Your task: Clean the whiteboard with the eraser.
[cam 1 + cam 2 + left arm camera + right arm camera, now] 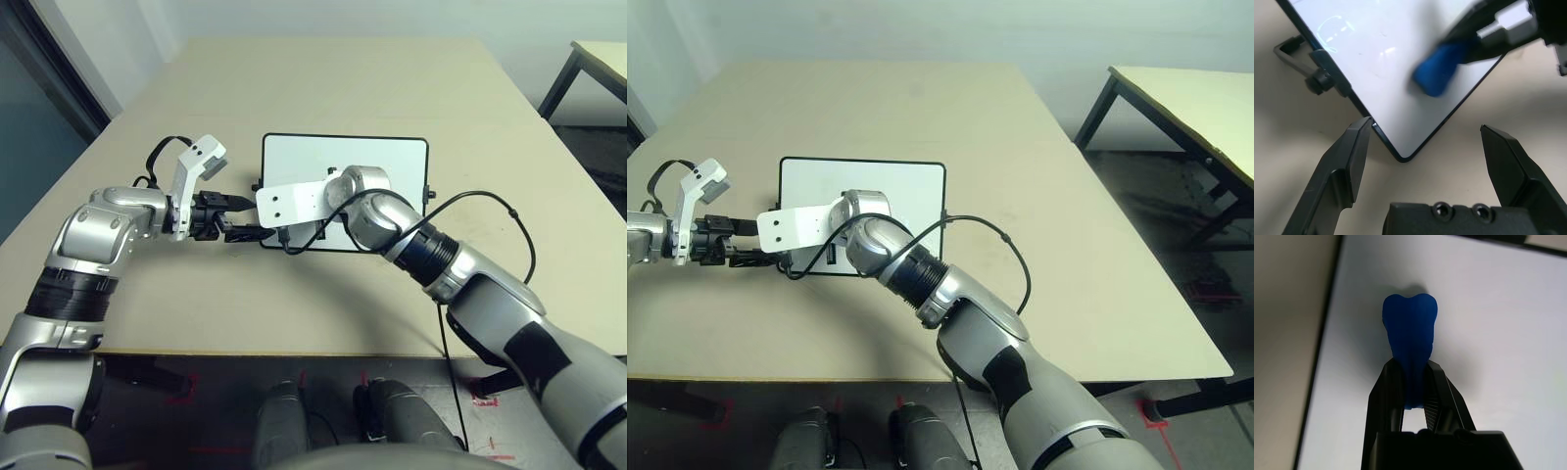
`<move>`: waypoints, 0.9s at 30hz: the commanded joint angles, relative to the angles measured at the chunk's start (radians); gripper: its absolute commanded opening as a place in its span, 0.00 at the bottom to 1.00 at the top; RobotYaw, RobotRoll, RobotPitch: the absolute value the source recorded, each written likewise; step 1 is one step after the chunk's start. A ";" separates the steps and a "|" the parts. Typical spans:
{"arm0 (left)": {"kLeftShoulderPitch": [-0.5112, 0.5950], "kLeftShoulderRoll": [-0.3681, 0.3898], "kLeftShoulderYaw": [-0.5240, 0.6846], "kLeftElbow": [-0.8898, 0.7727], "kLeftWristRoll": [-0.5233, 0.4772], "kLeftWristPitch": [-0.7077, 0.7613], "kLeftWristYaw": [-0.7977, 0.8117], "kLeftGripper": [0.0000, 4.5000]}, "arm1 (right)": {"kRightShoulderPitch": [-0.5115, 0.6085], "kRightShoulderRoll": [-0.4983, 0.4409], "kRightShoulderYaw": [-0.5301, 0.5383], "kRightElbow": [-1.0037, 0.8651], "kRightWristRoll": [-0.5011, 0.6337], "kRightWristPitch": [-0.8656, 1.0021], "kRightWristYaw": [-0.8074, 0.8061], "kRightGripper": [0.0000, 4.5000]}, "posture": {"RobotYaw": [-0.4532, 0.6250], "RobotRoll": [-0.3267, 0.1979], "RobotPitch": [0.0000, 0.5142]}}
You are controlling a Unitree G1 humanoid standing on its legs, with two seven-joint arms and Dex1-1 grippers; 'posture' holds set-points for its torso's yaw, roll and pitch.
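Left claw (1422, 161) gapes wide and empty at the whiteboard (377, 162) near-left corner, probably to steady it. The board is propped at a tilt mid-counter (323, 78). Right claw (1414, 394) is clamped on the blue eraser (1410, 333), its tip pressed to the board near that corner for wiping.
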 commanded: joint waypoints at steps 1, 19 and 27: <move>-0.005 0.005 -0.009 0.001 0.012 0.003 -0.001 1.00 | 0.018 -0.002 0.013 0.044 -0.020 0.033 -0.012 0.12 | 0.36 0.62 0.16; -0.024 -0.005 -0.025 0.008 0.014 0.002 -0.007 1.00 | -0.140 -0.019 -0.148 0.298 0.020 -0.025 -0.143 0.12 | 0.33 0.62 0.15; -0.032 -0.001 -0.031 0.013 0.015 0.000 -0.015 1.00 | -0.061 -0.069 -0.128 0.187 0.013 0.018 -0.083 0.12 | 0.33 0.62 0.15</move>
